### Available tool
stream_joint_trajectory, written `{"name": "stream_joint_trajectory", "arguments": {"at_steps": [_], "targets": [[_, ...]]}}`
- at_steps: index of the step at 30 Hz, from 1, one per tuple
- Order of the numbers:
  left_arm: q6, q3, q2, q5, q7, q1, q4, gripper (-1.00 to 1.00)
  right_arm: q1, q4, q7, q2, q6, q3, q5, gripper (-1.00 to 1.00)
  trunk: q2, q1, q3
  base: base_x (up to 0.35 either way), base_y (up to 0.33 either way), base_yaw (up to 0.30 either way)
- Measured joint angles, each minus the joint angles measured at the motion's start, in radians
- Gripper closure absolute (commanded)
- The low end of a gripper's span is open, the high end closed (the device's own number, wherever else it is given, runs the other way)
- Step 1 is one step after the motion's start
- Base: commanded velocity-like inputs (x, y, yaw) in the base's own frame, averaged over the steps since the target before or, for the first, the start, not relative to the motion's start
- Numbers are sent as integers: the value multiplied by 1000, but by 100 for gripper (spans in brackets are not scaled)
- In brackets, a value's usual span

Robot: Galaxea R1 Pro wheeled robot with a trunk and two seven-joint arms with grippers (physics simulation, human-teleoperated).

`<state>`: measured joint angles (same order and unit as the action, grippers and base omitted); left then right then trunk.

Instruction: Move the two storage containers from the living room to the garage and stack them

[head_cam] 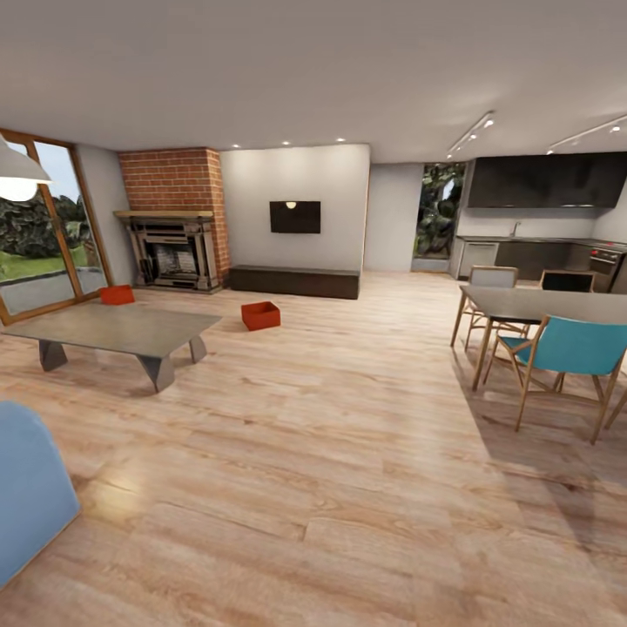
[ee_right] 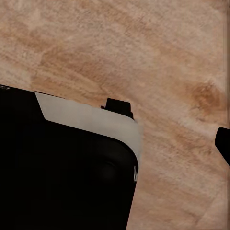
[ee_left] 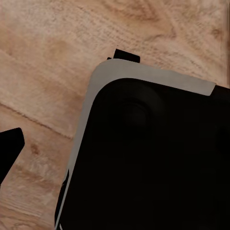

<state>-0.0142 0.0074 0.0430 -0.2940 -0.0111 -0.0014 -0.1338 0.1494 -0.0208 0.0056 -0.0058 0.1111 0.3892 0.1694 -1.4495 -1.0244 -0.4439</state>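
Two red-orange storage containers rest on the pale wood floor of the living room. One container [head_cam: 261, 315] stands in the open ahead, in front of the low dark cabinet [head_cam: 294, 282]. The other container [head_cam: 117, 294] sits further left near the brick fireplace [head_cam: 174, 244], just beyond the coffee table. Both wrist views look down at plank floor and my dark base. A single dark fingertip [ee_left: 10, 146] of the left gripper shows at the frame edge, and one fingertip [ee_right: 223, 143] of the right gripper likewise. Nothing lies between the fingers.
A low grey coffee table [head_cam: 113, 329] stands at the left, with a blue sofa corner [head_cam: 26, 488] close by. A dining table [head_cam: 540, 305] with a teal chair [head_cam: 570, 348] is at the right, and a kitchen lies behind it. Wide wood floor [head_cam: 331, 453] stretches ahead.
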Motion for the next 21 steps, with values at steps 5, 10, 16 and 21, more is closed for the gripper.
{"name": "stream_joint_trajectory", "arguments": {"at_steps": [5,10,16,21], "targets": [[-6,0,0,0,0,0,0,-100,0,0,0,0,0,0,0,-100,0,0,0,325,0,0],[-7,0,0,0,0,0,0,-100,0,0,0,-1,0,0,0,-100,0,0,0,325,0,0],[-7,0,0,0,0,0,0,-100,0,0,0,-1,0,0,0,-100,0,0,0,325,0,0],[-6,0,0,0,0,0,-1,-100,0,0,0,-1,0,0,0,-100,0,0,0,325,0,0]]}}
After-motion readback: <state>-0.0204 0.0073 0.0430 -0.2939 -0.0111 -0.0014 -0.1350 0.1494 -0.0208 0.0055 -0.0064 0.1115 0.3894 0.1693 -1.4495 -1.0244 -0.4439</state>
